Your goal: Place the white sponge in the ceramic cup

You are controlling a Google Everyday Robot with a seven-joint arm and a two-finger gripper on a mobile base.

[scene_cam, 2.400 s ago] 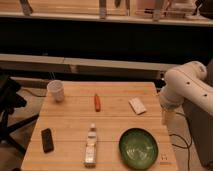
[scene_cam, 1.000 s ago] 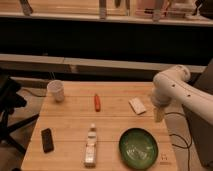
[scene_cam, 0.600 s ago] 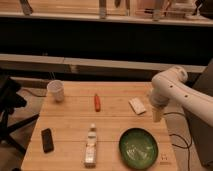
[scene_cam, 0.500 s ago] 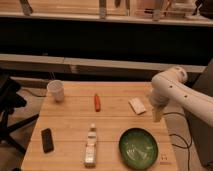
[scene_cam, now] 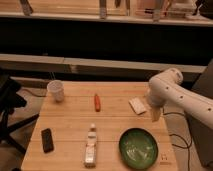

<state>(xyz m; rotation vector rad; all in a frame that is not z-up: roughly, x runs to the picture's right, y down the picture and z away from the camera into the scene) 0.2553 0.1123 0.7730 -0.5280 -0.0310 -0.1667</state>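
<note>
The white sponge (scene_cam: 137,105) lies flat on the wooden table (scene_cam: 70,120), right of centre. The ceramic cup (scene_cam: 56,90) stands upright near the table's far left corner, far from the sponge. My white arm reaches in from the right, and my gripper (scene_cam: 156,114) hangs just right of the sponge, near the table's right edge, well above the surface. It holds nothing that I can see.
A small orange-red object (scene_cam: 97,102) lies mid-table between cup and sponge. A clear plastic bottle (scene_cam: 90,145) lies at the front centre. A wide green bowl (scene_cam: 138,148) sits at the front right, below the gripper. A black object (scene_cam: 47,140) lies at the front left.
My arm has swung left from beyond the table's right edge, bringing the gripper close beside the sponge. The objects on the table have not moved.
</note>
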